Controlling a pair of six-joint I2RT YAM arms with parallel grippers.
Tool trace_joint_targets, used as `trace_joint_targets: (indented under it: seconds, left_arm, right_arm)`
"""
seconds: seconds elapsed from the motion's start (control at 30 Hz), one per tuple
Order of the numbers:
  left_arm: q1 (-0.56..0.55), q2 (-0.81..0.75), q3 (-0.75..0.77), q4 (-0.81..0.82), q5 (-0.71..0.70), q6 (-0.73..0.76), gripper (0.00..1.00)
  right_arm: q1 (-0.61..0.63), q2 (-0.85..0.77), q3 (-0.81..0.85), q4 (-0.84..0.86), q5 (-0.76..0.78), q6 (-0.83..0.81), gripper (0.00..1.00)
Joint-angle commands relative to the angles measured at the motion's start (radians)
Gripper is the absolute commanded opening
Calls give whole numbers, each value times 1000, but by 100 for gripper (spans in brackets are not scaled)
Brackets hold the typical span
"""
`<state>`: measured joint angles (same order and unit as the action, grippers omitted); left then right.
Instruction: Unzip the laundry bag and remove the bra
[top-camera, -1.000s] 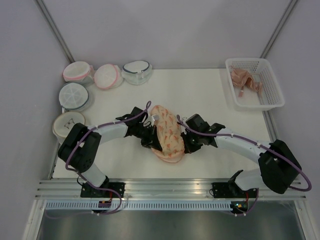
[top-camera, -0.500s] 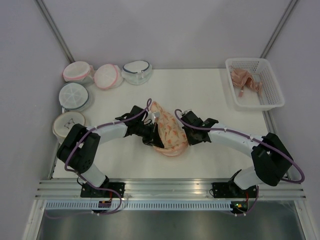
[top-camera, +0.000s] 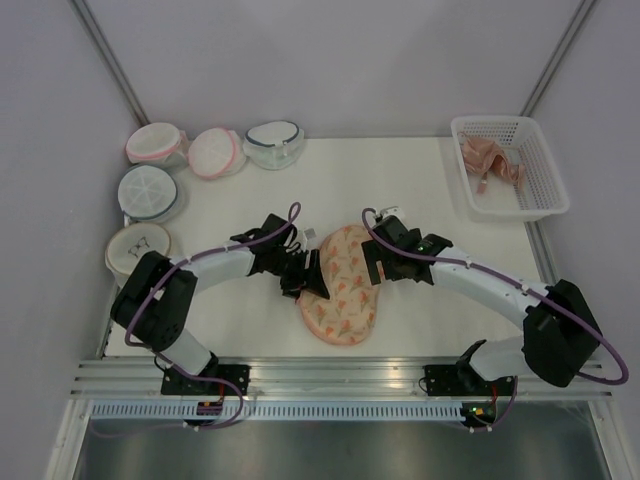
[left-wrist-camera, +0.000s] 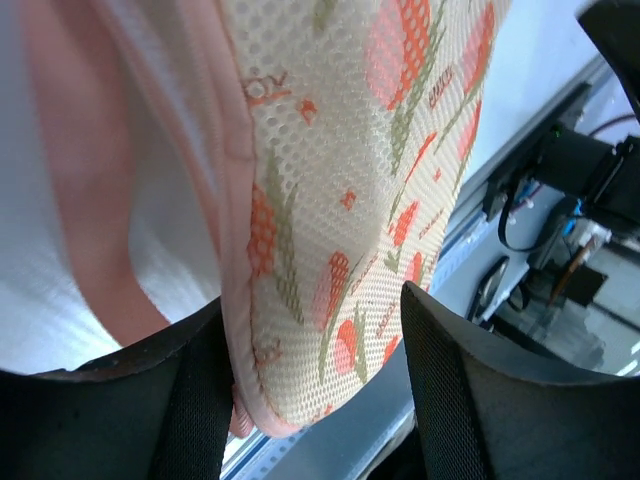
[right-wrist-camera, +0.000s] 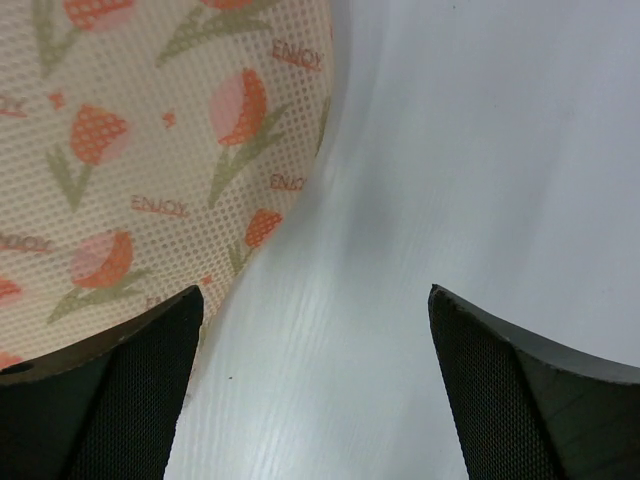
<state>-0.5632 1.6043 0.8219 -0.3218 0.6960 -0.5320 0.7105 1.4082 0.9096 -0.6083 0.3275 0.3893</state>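
Observation:
The laundry bag (top-camera: 342, 288), cream-peach with an orange flower print, lies flat on the table between my two arms. My left gripper (top-camera: 303, 274) is at the bag's left edge. In the left wrist view the bag (left-wrist-camera: 350, 200) and its pink edge sit between the fingers of the left gripper (left-wrist-camera: 315, 330). The jaws are open, with a gap on the right side. My right gripper (top-camera: 374, 263) stands open at the bag's right edge. The right wrist view shows bare table between the fingers of that gripper (right-wrist-camera: 315, 300) and the bag (right-wrist-camera: 150, 150) to the left. The bra is hidden.
Several round mesh bags (top-camera: 155, 143) with coloured rims sit along the back left and left edge of the table. A white basket (top-camera: 548, 178) at the back right holds a peach-pink garment (top-camera: 490, 160). A metal rail (top-camera: 340, 375) runs along the near edge.
Both grippers were shut on the bag, holding it bunched up between them. Both have opened, and the bag has dropped flat onto the table.

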Motion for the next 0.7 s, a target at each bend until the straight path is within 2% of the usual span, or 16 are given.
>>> trace_joint_targets:
  seconds: [0.0,0.17,0.2,0.3,0.47,0.6,0.67]
  left_arm:
    - [0,-89,25,-19,-151,-94,67]
    - [-1,-282,-52,-20,-386,-250,71]
    - [0,-355,-67,-19,-406,-275,73]
    - [0,-456,-125,-6,-438,-345,74]
    - [-1,-512,-219,-49,-475,-405,74]
    - [0,-581,-308,-51,-516,-459,74]
    - [0,-720,-360,-43,-573,-499,74]
  right_arm:
    - [21,-83,28,-13,-10,2,98]
    - [95,-143,41,33,-109,-12,98]
    - [112,-149,44,44,-157,-15,98]
    - [133,-161,66,54,-173,2,98]
    - [141,-175,80,36,-173,23,98]
    - [165,-184,57,70,-246,48,98]
    - [196,-175,51,110,-290,69,98]
